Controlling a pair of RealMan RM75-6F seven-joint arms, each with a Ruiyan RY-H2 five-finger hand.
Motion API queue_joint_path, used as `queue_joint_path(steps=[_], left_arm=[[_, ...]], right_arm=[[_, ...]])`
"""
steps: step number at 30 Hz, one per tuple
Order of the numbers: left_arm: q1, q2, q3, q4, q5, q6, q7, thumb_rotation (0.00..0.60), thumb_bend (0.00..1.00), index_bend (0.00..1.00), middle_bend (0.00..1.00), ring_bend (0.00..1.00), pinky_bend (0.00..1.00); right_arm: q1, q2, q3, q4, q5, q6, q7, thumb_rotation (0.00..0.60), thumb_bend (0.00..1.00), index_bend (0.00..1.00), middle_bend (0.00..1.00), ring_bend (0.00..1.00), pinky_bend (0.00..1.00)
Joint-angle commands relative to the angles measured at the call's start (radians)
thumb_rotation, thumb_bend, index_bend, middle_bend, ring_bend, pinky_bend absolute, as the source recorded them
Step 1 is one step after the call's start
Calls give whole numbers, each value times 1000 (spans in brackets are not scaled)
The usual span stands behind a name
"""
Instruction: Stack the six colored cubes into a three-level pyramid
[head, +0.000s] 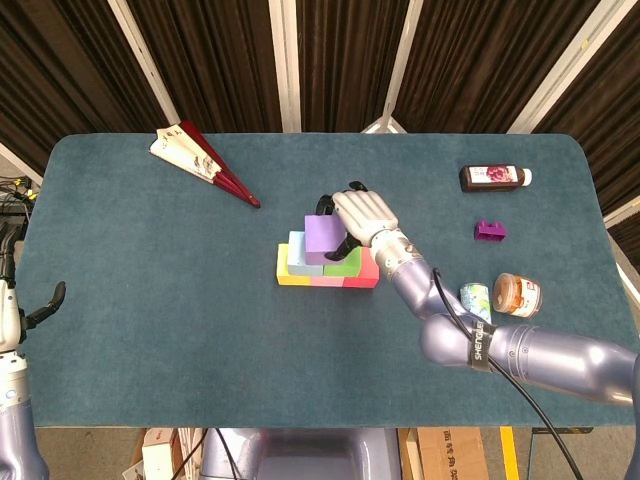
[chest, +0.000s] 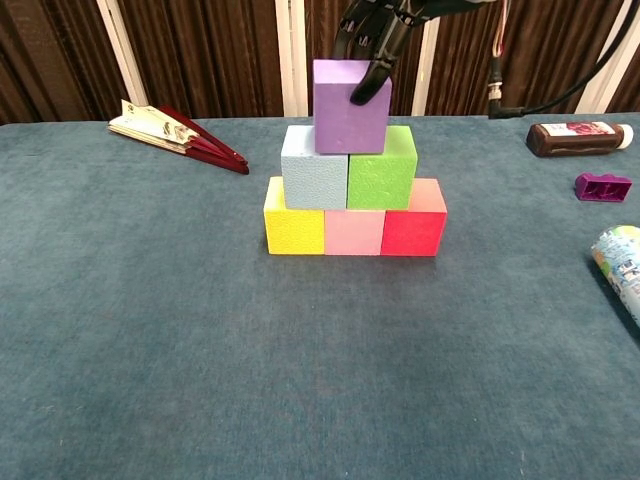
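Note:
The pyramid stands mid-table. Its bottom row is a yellow cube (chest: 294, 229), a pink cube (chest: 352, 232) and a red cube (chest: 412, 228). On them sit a light blue cube (chest: 312, 172) and a green cube (chest: 382, 172). A purple cube (chest: 350, 105) (head: 322, 237) tops the stack, straddling the seam between blue and green. My right hand (head: 362, 212) (chest: 375, 25) grips it from above, with dark fingertips (chest: 362, 90) on its front face. My left hand (head: 45, 304) shows only partly at the left edge of the head view, far from the cubes.
A folded red fan (head: 205, 162) lies at the back left. At the right are a dark bottle (head: 494, 177), a small purple brick (head: 490, 231), a lying can (head: 474, 300) and an orange-lidded jar (head: 517, 294).

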Motion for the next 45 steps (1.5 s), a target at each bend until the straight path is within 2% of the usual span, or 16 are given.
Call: queue_joint_path(steps=[1, 17, 31, 45], left_arm=[[0, -1, -1, 1, -1, -1, 1, 600, 354, 53, 0, 0, 0], [-1, -5, -2, 3, -2, -1, 10, 600, 354, 53, 0, 0, 0], [-1, -8, -5, 2, -10, 0, 26, 600, 353, 52, 0, 0, 0], [1, -7, -6, -3, -15, -2, 31, 600, 353, 51, 0, 0, 0]], right_arm=[[0, 0, -2, 2, -3, -2, 2, 600, 251, 417, 348, 222, 0], [5, 9, -14, -2, -15, -20, 11, 600, 250, 364, 299, 183, 0], [21, 26, -30, -15, -11, -26, 8, 600, 251, 246, 204, 111, 0], [36, 49, -39, -50, 1, -8, 1, 600, 251, 203, 186, 88, 0]])
